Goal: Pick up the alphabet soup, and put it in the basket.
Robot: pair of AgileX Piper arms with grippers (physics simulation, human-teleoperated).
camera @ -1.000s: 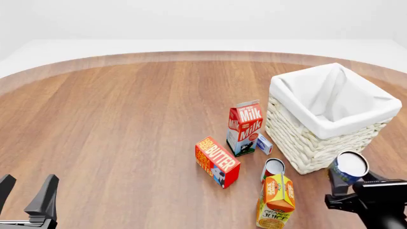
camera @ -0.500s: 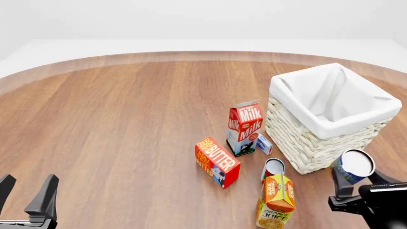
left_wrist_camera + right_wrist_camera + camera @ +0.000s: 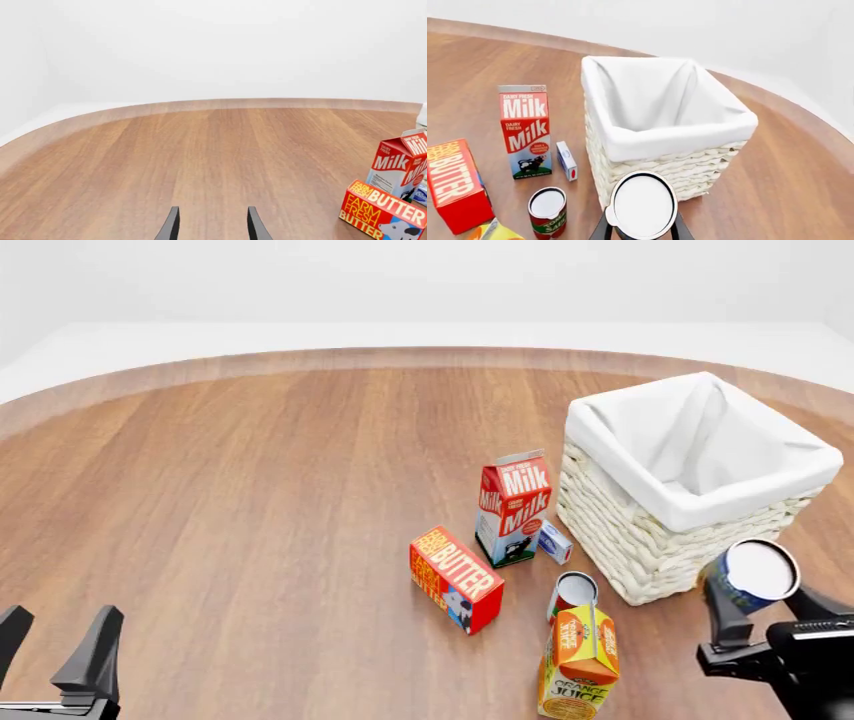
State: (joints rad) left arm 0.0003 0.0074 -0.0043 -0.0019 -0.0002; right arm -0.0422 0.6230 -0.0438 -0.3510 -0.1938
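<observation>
The small cylindrical can of alphabet soup with the blue and yellow-orange label (image 3: 750,578) is clamped between the fingers of the right gripper (image 3: 742,625), lifted clear of the brown wooden table (image 3: 267,490). In the front view it hangs just off the near right corner of the large square cream-white wicker basket with the white cloth lining (image 3: 627,530), below the rim and still outside the wall. Its long axis is tilted: the flat silvery-white top faces up and back toward the cameras, so the right wrist view sees the lid of the alphabet soup (image 3: 642,205) almost face-on, held by the right gripper (image 3: 640,227), with the basket (image 3: 627,145) directly beyond and above it along the fingers.

That is the relation the coming move appears to turn on: the basket's opening lies forward, up and slightly left of the held can, so the can likely has to rise above the folded cloth rim before travelling over the opening, or it may strike the woven wall.

The left gripper (image 3: 54,655) sits at the near left corner, well apart from everything, its fingers spread with nothing between them, as the left wrist view also shows of the left gripper (image 3: 211,225). The right arm is by far the nearer to the basket
</observation>
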